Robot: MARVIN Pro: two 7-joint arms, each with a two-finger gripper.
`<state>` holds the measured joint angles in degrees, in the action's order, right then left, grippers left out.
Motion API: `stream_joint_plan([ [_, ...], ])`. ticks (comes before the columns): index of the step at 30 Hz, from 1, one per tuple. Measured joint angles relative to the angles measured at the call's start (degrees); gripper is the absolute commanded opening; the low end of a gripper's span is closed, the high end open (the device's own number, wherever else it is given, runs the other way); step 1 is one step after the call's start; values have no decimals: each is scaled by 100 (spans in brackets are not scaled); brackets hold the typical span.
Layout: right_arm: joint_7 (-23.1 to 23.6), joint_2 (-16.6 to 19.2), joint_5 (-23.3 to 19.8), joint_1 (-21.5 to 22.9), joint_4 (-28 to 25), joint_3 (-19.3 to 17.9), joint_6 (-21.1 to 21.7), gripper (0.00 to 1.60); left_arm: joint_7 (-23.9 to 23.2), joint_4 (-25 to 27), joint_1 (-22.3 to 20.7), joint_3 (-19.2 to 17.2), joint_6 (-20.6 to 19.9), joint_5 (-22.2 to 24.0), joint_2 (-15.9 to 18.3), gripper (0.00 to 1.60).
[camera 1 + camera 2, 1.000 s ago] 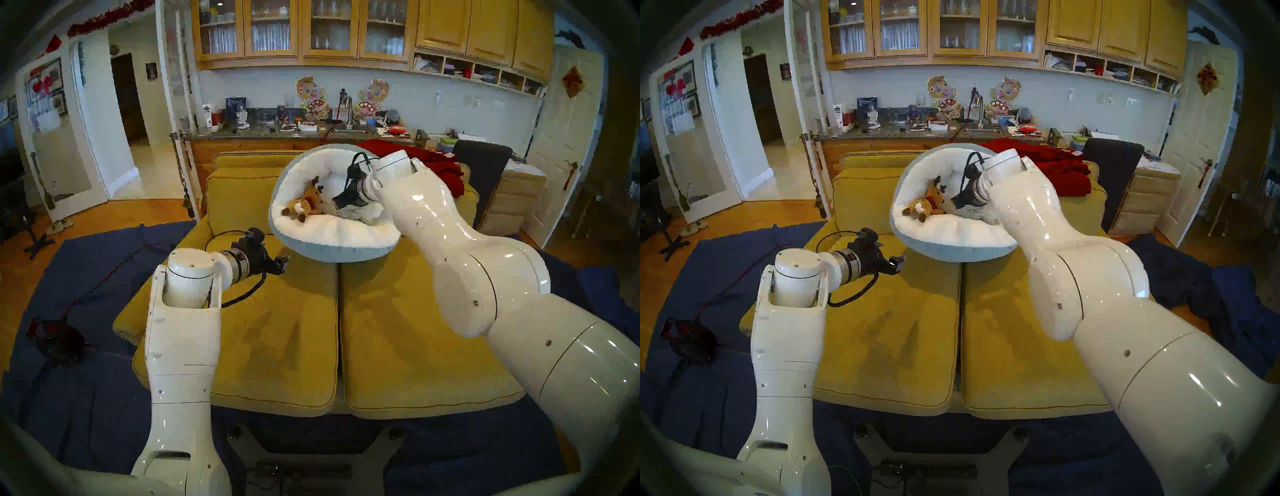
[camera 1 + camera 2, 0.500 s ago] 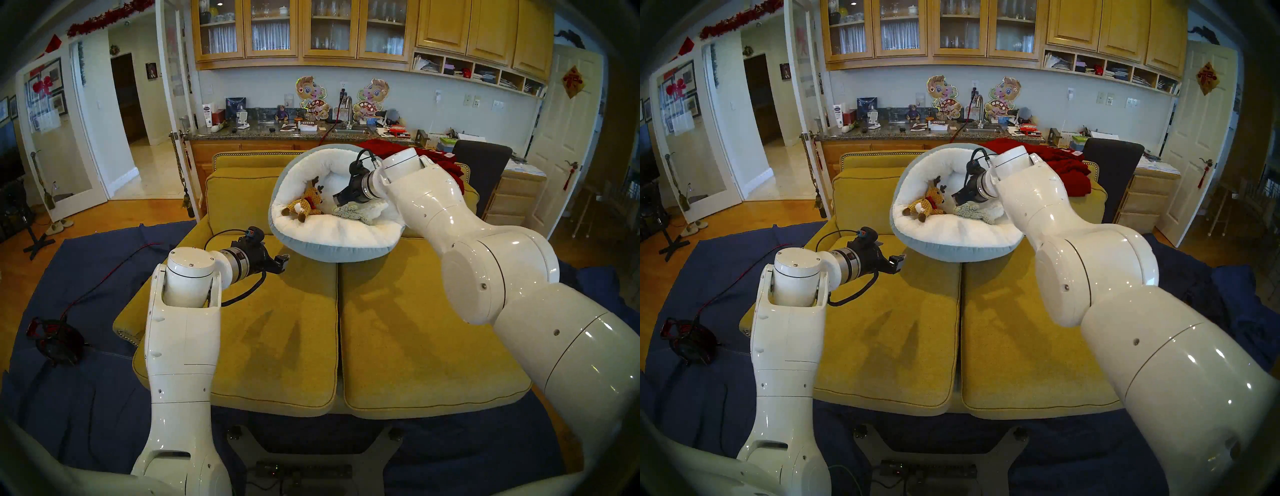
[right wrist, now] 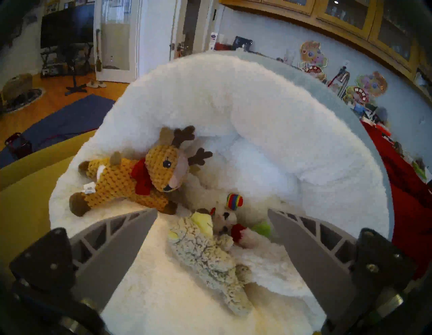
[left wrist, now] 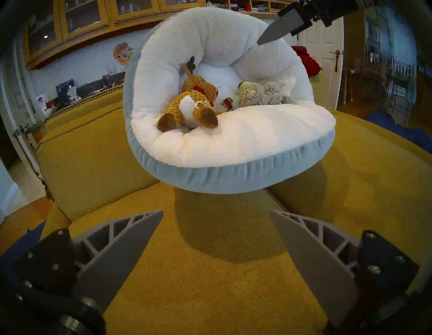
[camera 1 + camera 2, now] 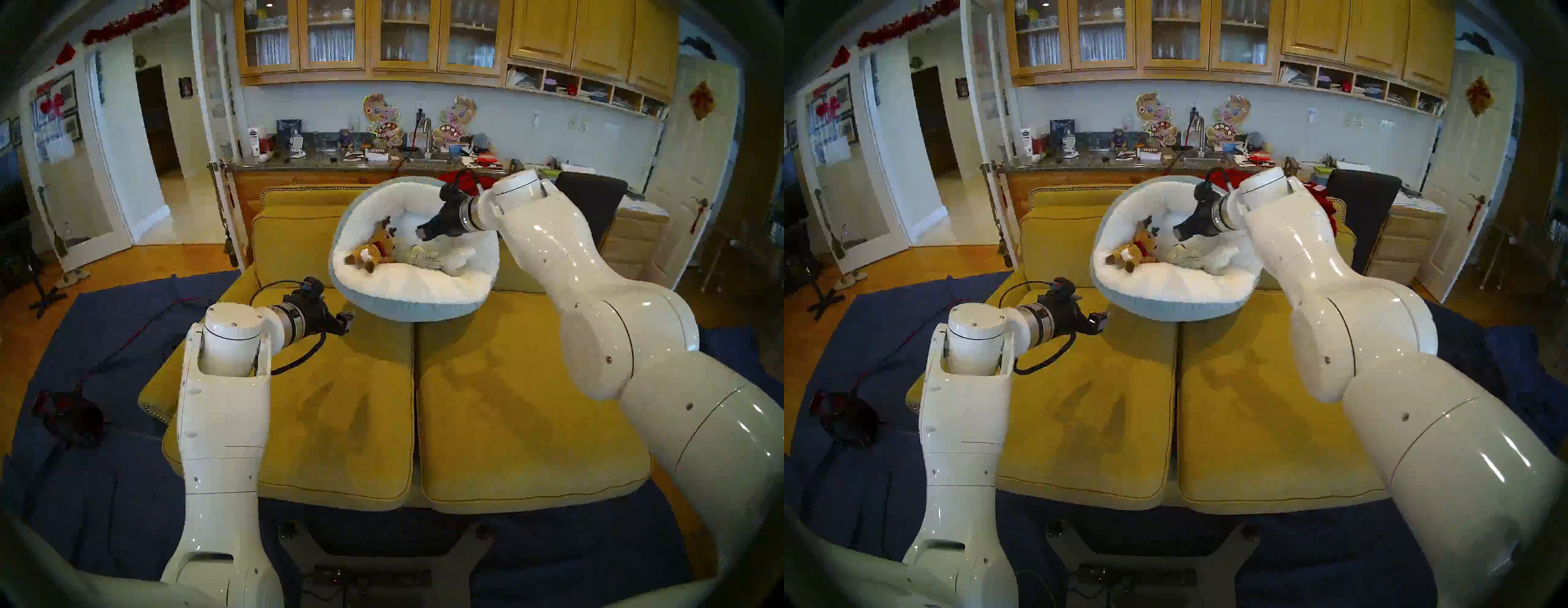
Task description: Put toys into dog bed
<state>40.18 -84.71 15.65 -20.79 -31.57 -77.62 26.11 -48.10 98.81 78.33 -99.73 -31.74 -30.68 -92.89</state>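
The round dog bed [image 5: 407,297] [image 4: 233,177], fluffy white inside and pale grey-blue outside, rests tilted against the sofa back. In it lie a brown knitted reindeer [image 5: 375,250] [image 3: 131,182], a shaggy grey-beige toy [image 5: 426,257] [image 3: 205,255], a small white-and-rainbow toy [image 3: 233,201] and a bit of lime-green plush [image 3: 261,228]. My right gripper [image 5: 422,233] [image 3: 211,211] hovers open above the shaggy toy, holding nothing. My left gripper [image 5: 348,318] [image 4: 216,213] is open and empty, low over the left seat cushion in front of the bed.
Two mustard-yellow seat cushions [image 5: 339,403] fill the foreground, with a seam between them. A red blanket [image 5: 1323,199] lies behind my right arm on the sofa back. Dark blue cloth [image 5: 106,339] covers the floor, with a red-and-black cable reel [image 5: 70,414] at the left.
My right gripper has lifted up and back from the shaggy toy, which stays lying in the bed. The left arm has not moved.
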Motion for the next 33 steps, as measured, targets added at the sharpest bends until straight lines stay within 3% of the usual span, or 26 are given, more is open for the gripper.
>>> stream_joint_plan([
  [19,491,552,-26,-732,-868,-145,769,160,2,-11,5,1,0,-2,1,160],
  [33,858,1006,-160,-1149,-1802,-453,1155,160,3,-17,9,2,0,-3,1,160],
])
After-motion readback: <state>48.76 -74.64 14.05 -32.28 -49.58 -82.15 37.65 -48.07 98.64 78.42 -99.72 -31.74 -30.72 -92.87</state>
